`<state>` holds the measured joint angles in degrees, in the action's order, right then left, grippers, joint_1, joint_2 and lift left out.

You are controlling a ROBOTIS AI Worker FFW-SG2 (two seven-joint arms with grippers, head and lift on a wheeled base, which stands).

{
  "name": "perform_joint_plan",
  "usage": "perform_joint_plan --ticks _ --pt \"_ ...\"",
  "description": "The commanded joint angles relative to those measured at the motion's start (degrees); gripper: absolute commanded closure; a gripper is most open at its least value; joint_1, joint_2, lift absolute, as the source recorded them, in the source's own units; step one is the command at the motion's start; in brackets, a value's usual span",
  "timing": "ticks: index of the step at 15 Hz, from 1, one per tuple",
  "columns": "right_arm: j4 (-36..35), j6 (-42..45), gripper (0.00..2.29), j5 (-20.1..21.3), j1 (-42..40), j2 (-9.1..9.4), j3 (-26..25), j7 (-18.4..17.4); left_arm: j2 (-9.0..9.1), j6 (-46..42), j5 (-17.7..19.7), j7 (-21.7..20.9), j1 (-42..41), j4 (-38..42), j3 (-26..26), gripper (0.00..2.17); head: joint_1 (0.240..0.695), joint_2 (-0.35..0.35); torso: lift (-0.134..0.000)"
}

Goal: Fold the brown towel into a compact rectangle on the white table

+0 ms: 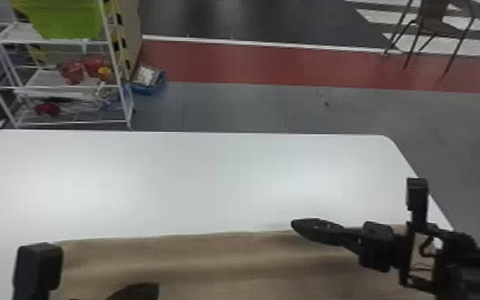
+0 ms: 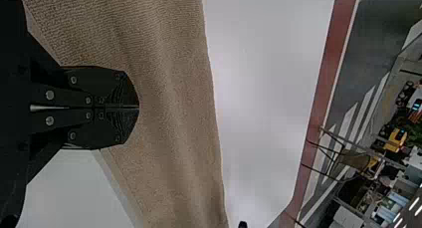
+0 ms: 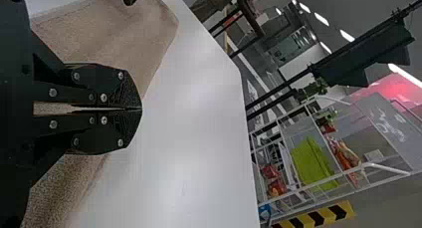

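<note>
Evidently, the brown towel (image 1: 195, 267) lies beneath the left hand (image 1: 141, 291) and right hand (image 1: 297, 224), both narrow.

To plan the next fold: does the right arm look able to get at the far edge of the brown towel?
Probably yes: the right gripper is near that edge of the towel, nothing visible between, but its shut fingers likely must open.

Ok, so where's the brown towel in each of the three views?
Head view: brown towel along the bottom edge.
Left wrist view: brown towel behind the left end effector and past its tips.
Right wrist view: brown towel behind the right end effector, on both sides.
Shared landmark: the white table under it.
</note>
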<state>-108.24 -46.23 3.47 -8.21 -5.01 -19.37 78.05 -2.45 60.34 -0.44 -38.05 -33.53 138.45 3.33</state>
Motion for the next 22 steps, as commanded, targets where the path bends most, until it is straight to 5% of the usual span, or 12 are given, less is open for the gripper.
perform_joint_plan --ticks 1,22 --pt "-0.7 -1.7 1.51 0.5 -0.2 0.0 2.3 0.3 -0.01 -0.1 0.0 0.0 0.4 -0.6 -0.3 1.5 0.695 -0.112 -0.122" --pt "10.0 0.4 1.51 7.7 4.8 1.58 11.7 0.3 -0.71 0.6 0.0 -0.8 -0.7 0.4 -1.5 1.5 0.695 -0.009 -0.122"
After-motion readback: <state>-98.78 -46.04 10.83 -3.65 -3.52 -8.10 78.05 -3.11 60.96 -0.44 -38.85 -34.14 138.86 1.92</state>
